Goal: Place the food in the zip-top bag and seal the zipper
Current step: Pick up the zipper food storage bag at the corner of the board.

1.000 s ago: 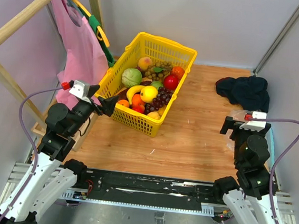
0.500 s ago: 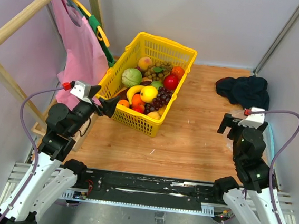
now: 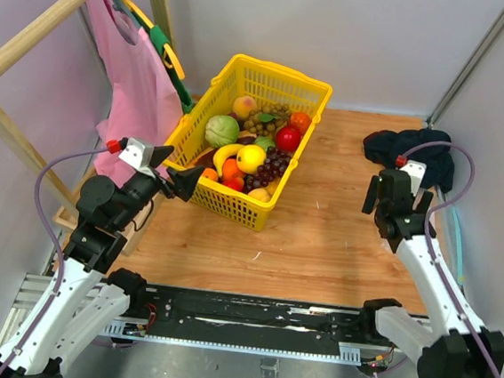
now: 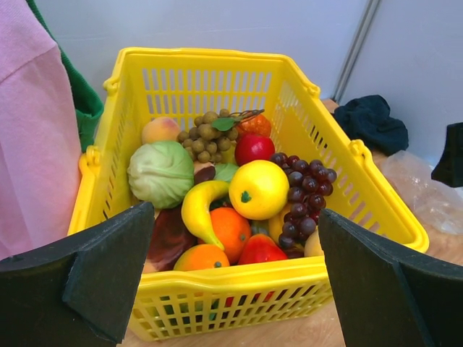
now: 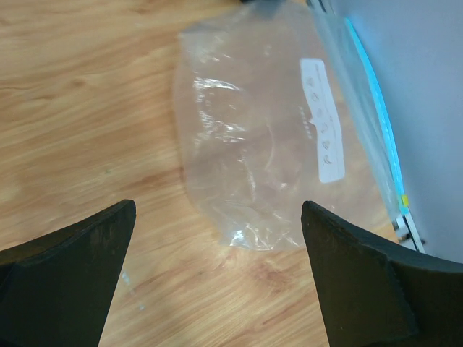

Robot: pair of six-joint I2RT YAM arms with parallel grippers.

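The food [image 3: 251, 149] lies piled in a yellow mesh basket [image 3: 284, 82] at the table's back left: a lemon [image 4: 258, 189], a banana [image 4: 197, 210], a green cabbage [image 4: 160, 172], purple grapes [image 4: 304, 191] and red and orange pieces. My left gripper [image 3: 178, 168] hangs open just in front of the basket's near wall, nothing between its fingers [image 4: 94, 278]. The clear zip-top bag [image 5: 253, 144] lies flat on the wood at the right. My right gripper [image 5: 217, 238] is open above its near end. A thin blue strip [image 5: 369, 94] along the bag's right edge looks like the zipper.
A dark crumpled cloth [image 3: 412, 153] lies at the back right, beyond the bag. A pink garment [image 3: 133, 79] hangs from a wooden rack [image 3: 34, 38] left of the basket. Grey walls close in both sides, and the bag sits close to the right one.
The right arm has come down, turning and lowering its open gripper over the bag. The left arm has barely moved.
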